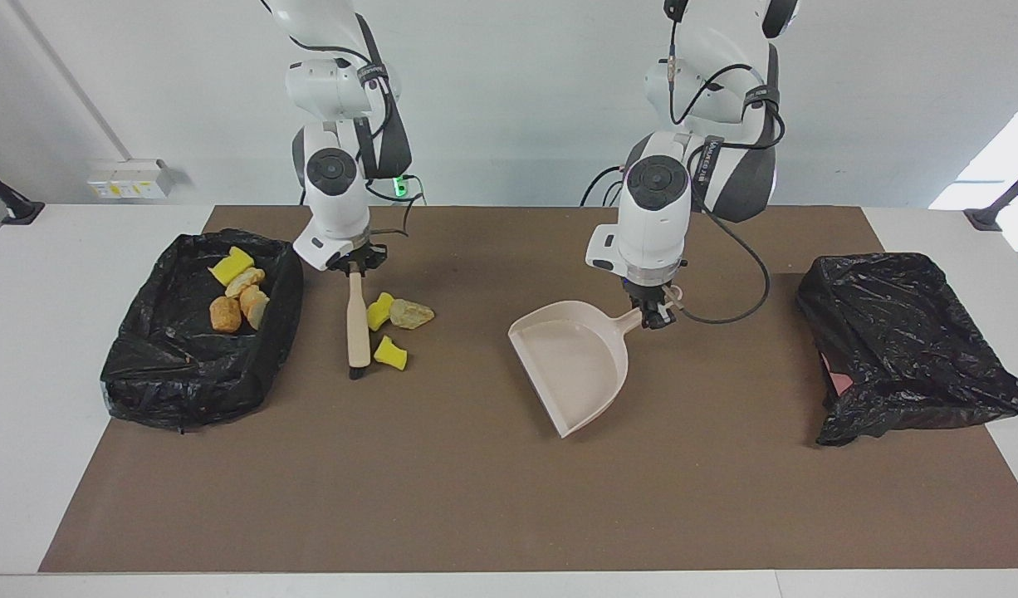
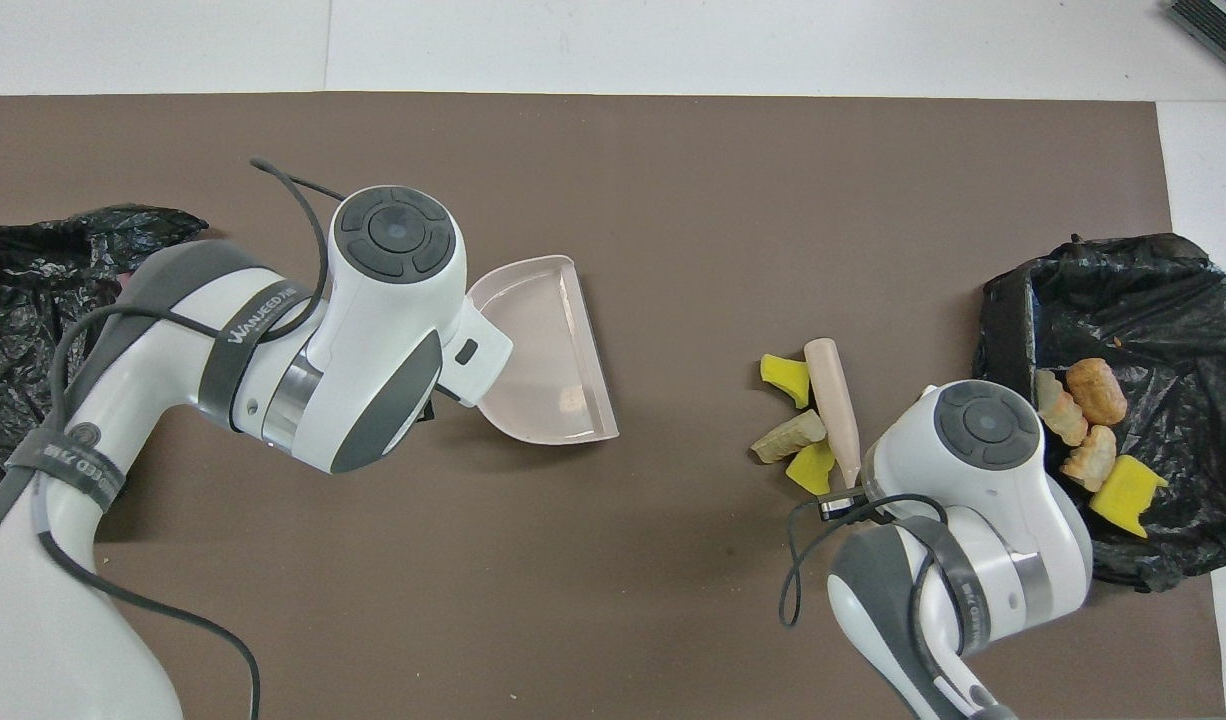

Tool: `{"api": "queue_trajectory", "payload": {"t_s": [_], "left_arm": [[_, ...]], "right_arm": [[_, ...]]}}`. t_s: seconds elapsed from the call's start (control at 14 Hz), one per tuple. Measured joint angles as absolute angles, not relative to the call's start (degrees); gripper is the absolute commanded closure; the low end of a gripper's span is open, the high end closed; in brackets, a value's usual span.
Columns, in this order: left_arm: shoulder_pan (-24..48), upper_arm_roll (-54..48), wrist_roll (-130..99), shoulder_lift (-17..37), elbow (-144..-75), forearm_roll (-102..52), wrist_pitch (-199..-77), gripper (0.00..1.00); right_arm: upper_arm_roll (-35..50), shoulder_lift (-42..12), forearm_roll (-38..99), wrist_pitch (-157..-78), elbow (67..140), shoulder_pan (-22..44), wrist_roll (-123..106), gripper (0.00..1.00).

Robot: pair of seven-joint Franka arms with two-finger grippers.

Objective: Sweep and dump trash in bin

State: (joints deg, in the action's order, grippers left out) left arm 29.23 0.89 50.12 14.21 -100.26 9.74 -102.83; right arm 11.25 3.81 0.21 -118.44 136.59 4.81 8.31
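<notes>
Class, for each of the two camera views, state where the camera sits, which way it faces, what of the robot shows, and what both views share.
Facing view: high across the table, facing both arms; left end effector grips the dustpan, right end effector the brush.
Overhead view: above the robots' end, looking steeply down; both arms enter from the bottom.
Shared: dustpan, brush, loose trash, bin.

From my station, the right jaws (image 1: pixel 357 267) gripped the brush (image 1: pixel 358 320), bristles down on the desk (image 1: pixel 476 498) beside three trash pieces (image 1: pixel 390 352). The left jaws (image 1: pixel 652 314) held the dustpan (image 1: pixel 571 361) by its handle. Four pieces (image 1: pixel 239 295) lay in the bin (image 1: pixel 198 390) toward the right jaws' end.
</notes>
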Motion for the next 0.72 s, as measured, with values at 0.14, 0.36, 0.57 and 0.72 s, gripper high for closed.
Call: {"api": "queue_trajectory", "payload": {"t_s": [0.14, 0.36, 0.57, 0.72], "left_arm": [[30.09, 0.73, 50.47, 11.03, -106.93, 9.77, -107.39, 1.00], [31.48, 0.63, 50.47, 6.30, -117.08, 9.79, -115.31, 1.00], [32.74, 0.60, 50.46, 4.41, -121.31, 9.79, -118.95, 1.00], [33.33, 0.57, 50.33, 3.89, -122.76, 9.84, -120.39, 1.00]], "right_arm": [[11.28, 2.10, 3.95, -120.88, 136.62, 7.29, 8.47, 1.00], [11.35, -1.29, 9.01, -125.82, 136.30, 12.50, 9.29, 1.00], [11.45, -2.05, 16.06, -126.47, 134.83, 17.97, 10.02, 1.00], [11.48, -2.15, 21.89, -126.50, 133.57, 20.66, 11.03, 1.00]]}}
